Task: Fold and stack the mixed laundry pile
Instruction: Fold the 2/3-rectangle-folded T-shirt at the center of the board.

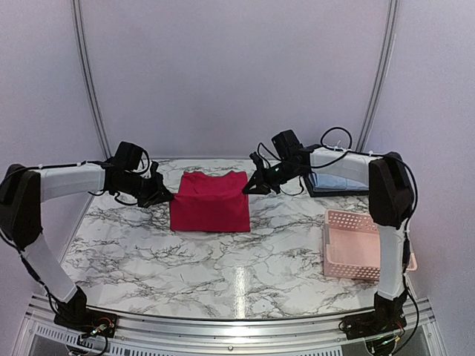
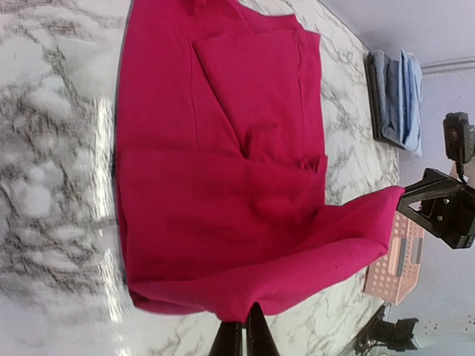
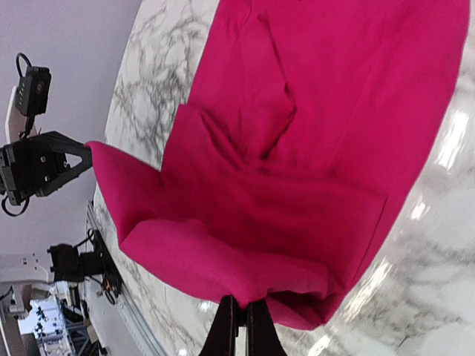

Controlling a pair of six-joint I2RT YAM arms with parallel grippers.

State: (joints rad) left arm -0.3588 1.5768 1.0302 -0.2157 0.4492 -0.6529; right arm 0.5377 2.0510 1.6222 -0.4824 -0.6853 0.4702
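Note:
The magenta-red garment [image 1: 210, 202] lies at the table's middle back, its near edge lifted off the marble. My left gripper [image 1: 168, 196] is shut on its left corner; in the left wrist view the gripper [image 2: 245, 326] pinches the cloth [image 2: 223, 185] between closed fingers. My right gripper [image 1: 251, 185] is shut on the right corner; in the right wrist view the gripper [image 3: 239, 315] pinches the cloth [image 3: 297, 148]. The light blue shirt [image 1: 338, 182] lies folded on the dark tray [image 1: 315, 191] at the back right, also in the left wrist view [image 2: 397, 96].
The pink lattice basket [image 1: 356, 245] stands at the right, near the right arm's upright link. The marble table [image 1: 223, 267] runs to a metal rail along the near edge. White walls close the back.

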